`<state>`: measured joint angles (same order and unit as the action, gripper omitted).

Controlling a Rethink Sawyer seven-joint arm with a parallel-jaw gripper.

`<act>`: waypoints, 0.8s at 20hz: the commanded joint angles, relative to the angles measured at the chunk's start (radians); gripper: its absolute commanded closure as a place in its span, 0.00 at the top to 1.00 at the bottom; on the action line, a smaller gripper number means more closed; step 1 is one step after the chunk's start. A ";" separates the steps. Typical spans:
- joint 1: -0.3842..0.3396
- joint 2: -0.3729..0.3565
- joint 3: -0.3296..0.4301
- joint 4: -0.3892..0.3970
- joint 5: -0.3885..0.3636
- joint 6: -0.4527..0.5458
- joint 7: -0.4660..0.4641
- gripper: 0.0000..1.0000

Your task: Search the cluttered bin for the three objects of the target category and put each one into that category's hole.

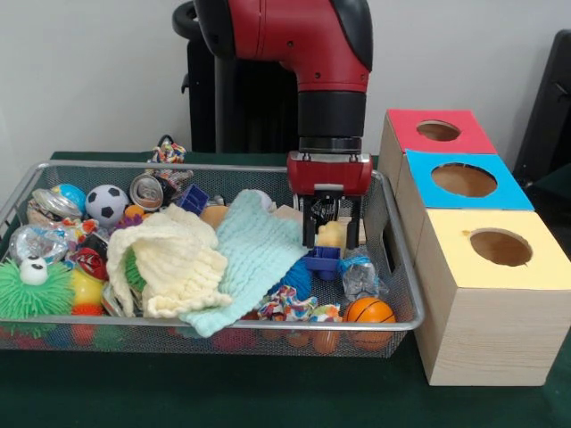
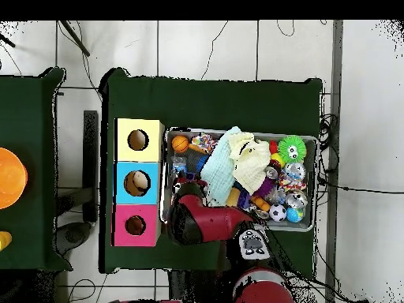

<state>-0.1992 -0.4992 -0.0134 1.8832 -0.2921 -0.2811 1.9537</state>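
Bin (image 1: 214, 326): silver wire-mesh basket on green surface (image 1: 268, 397), heaped with balls, toys, cloths. Gripper (image 1: 330, 239) lowered inside, fingers open around a pale yellow piece (image 1: 331, 234). Hole (image 1: 438, 131): round, yellow-topped box, farthest right.

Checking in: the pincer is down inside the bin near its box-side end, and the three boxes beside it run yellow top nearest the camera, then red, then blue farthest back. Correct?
Not quite. The order is wrong: in the front view the yellow-topped box is nearest, the blue-topped box is in the middle, and the red-topped box is farthest back. The pincer is indeed down inside the bin at its box-side end.
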 commanded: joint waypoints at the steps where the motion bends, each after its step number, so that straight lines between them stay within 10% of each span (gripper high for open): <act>1: 0.000 0.087 0.023 -0.066 0.047 -0.025 0.150 1.00; 16: -0.046 0.134 0.089 -0.053 0.055 0.150 0.128 1.00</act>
<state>-0.2076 -0.4224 -0.0130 1.8825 -0.2905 -0.2790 1.9537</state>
